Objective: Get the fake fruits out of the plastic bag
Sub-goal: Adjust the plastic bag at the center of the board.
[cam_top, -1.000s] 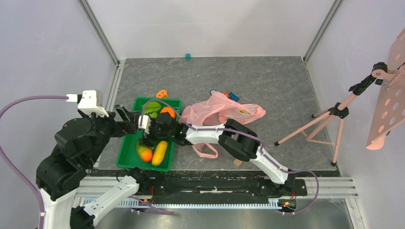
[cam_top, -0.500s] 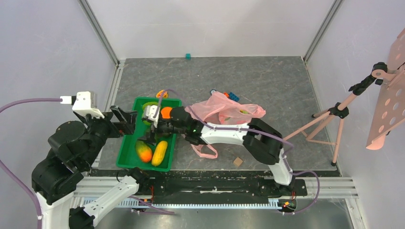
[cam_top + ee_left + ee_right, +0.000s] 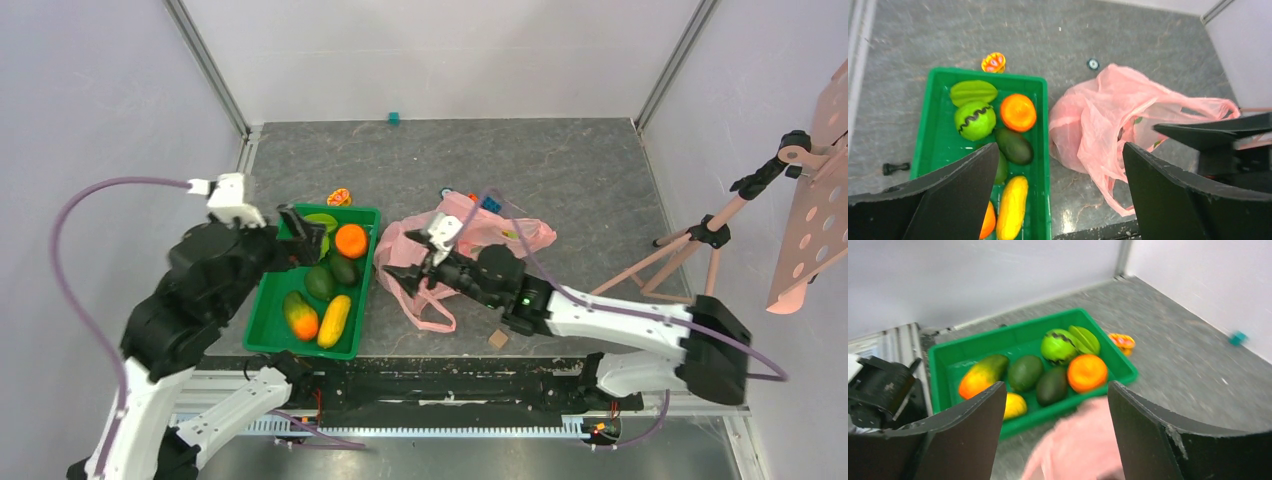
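The pink plastic bag [image 3: 470, 235] lies crumpled on the grey floor right of the green tray [image 3: 262, 310]; it also shows in the left wrist view [image 3: 1108, 125] and, blurred, in the right wrist view [image 3: 1078, 445]. The mango-like fruit [image 3: 300, 318] lies in the tray's near end, also in the right wrist view [image 3: 980, 377]. No bright red fruit shows; a dim shape with a green patch [image 3: 1137, 120] shows through the bag. My left gripper [image 3: 305, 238] [image 3: 1059, 150] is open and empty above the tray. My right gripper [image 3: 405, 270] [image 3: 1057, 385] is open and empty over the bag's left end.
The tray also holds an orange ball [image 3: 351, 240], a yellow fruit [image 3: 333, 320], two dark green avocados [image 3: 345, 268] and green fruits [image 3: 320, 223]. A small orange toy [image 3: 339, 197], a blue block [image 3: 488, 201], a wooden block [image 3: 497, 339] and a tripod stand [image 3: 690, 250] are around.
My right gripper has pulled back from over the tray to the right, to the bag's left end. My left arm has shifted slightly right over the tray. The avocados now show.
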`<control>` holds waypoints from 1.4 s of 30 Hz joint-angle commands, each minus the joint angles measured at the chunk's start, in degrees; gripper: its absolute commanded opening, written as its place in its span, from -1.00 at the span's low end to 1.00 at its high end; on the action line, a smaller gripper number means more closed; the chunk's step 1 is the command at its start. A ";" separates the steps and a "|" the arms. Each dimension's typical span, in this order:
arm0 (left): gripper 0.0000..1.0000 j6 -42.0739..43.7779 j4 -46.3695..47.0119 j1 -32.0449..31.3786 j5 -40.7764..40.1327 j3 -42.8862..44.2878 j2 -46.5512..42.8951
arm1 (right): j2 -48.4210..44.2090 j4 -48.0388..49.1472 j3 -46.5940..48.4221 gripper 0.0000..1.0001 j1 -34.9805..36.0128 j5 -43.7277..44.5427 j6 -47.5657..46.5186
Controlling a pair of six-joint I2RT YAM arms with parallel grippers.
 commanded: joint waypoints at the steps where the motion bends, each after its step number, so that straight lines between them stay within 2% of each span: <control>1: 0.99 -6.90 8.22 0.21 4.30 -6.19 4.06 | -9.73 -12.98 -7.24 0.48 -0.74 12.43 1.20; 4: 0.98 -10.30 12.61 0.21 5.66 -10.88 6.44 | -16.44 -14.52 -14.61 0.38 -3.73 13.40 5.68; 7: 0.95 -12.84 17.19 0.21 7.08 -15.00 9.49 | -21.29 -12.50 -21.52 0.32 -9.87 8.48 10.01; 10: 0.88 -14.66 21.97 0.21 8.42 -18.09 13.74 | -21.81 -11.53 -24.09 0.28 -13.43 4.28 10.84; 15: 0.74 -15.83 28.29 -0.03 9.03 -21.28 21.15 | -14.45 -11.37 -21.39 0.24 -14.54 -0.86 9.44; 23: 0.65 -15.28 35.30 -0.84 10.87 -22.94 31.01 | -3.06 -8.33 -15.08 0.13 -16.43 0.12 11.07; 29: 0.60 -14.69 38.63 -2.17 12.19 -24.41 34.85 | 2.93 -6.20 -12.90 -0.01 -16.74 -1.11 11.77; 37: 0.58 -14.46 41.63 -3.31 12.98 -28.40 35.93 | 6.09 -3.34 -19.44 -0.28 -16.60 -5.35 14.15; 42: 0.57 -14.66 43.09 -3.66 13.35 -30.52 35.90 | 4.70 -0.20 -25.96 -0.32 -15.62 -4.59 17.09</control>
